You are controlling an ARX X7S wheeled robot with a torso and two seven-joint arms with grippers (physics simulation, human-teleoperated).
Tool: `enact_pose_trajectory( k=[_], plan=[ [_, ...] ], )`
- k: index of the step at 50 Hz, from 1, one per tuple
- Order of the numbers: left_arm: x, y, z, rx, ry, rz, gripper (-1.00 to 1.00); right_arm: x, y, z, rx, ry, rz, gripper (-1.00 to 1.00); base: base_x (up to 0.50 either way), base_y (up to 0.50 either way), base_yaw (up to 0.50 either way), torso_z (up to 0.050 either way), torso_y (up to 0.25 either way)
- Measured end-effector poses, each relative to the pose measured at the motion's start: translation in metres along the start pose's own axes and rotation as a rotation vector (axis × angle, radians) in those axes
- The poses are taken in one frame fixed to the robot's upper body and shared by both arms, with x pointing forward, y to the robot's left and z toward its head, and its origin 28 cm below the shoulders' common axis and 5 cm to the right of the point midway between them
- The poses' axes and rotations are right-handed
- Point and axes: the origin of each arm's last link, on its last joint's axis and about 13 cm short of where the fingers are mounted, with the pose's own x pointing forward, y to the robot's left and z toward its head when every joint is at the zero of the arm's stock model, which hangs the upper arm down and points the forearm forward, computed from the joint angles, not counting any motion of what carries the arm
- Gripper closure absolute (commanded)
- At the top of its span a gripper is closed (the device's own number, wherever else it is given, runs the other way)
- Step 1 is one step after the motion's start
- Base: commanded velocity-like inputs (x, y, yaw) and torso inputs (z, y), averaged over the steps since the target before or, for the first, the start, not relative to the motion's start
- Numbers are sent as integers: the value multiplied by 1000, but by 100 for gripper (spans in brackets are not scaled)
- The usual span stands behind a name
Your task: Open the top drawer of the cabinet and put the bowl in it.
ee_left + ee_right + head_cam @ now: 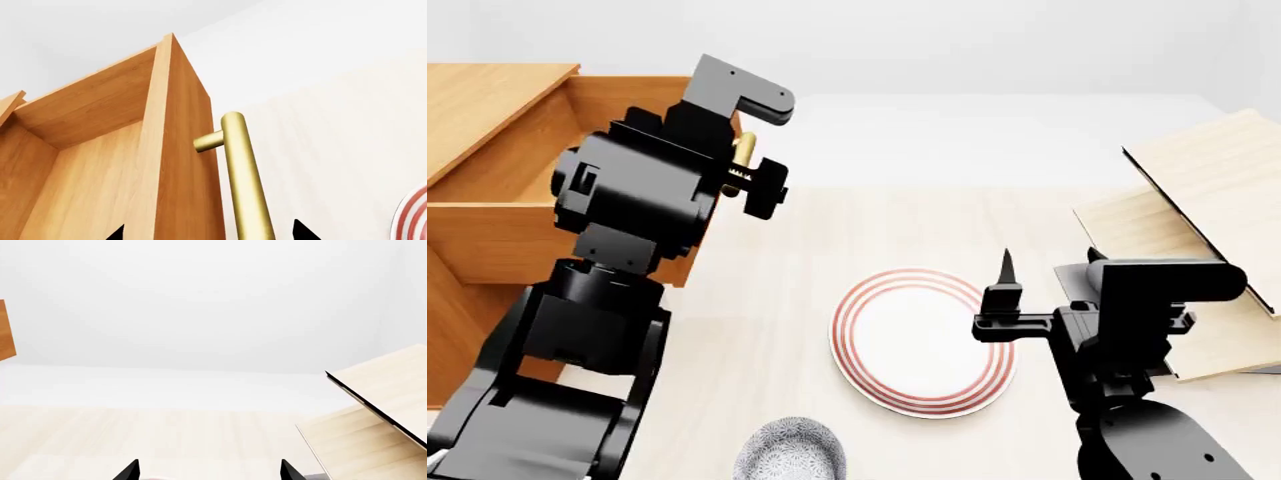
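The cabinet (481, 95) stands at the far left, and its top drawer (507, 240) is pulled out, showing its lighter box interior (87, 170). The brass handle (244, 170) sticks out from the drawer front (183, 150). My left gripper (210, 233) is open, its fingers straddling the drawer front's edge and the handle (743, 149) without closing on either. The speckled bowl (790, 452) sits at the near edge of the table, partly cut off. My right gripper (208, 473) hangs open and empty above the right rim of the plate.
A flat white plate with red rings (924, 340) lies mid-table between the arms; its edge (412, 215) shows in the left wrist view. A tilted light-wood shelf rack (1208, 200) stands at the right (380, 415).
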Motion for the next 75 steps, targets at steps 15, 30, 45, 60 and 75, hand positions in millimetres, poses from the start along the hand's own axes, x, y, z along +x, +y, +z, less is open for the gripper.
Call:
enact_pose_trajectory(
  k=[15, 30, 45, 60, 75],
  plan=[
    [-1, 5, 9, -68, -45, -32, -100, 0, 0, 0, 2, 0, 1, -100, -1, -1, -1, 0, 0],
    [-30, 13, 43, -134, -217, -148, -100, -2, 1, 4, 1, -9, 7, -100, 0, 0, 0, 0, 0],
    [-68, 4, 39, -81, -362, -263, -100, -4, 1, 7, 0, -19, 6, -100, 0, 0, 0, 0, 0],
    [-108, -26, 5, -35, -503, -444, -100, -6, -1, 8, 4, -25, -6, -100, 0, 0, 0, 0, 0],
    [-125, -47, -44, 22, -514, -559, -100, -9, -4, 12, 9, -35, -21, -100, 0, 0, 0, 0, 0]
  ],
)
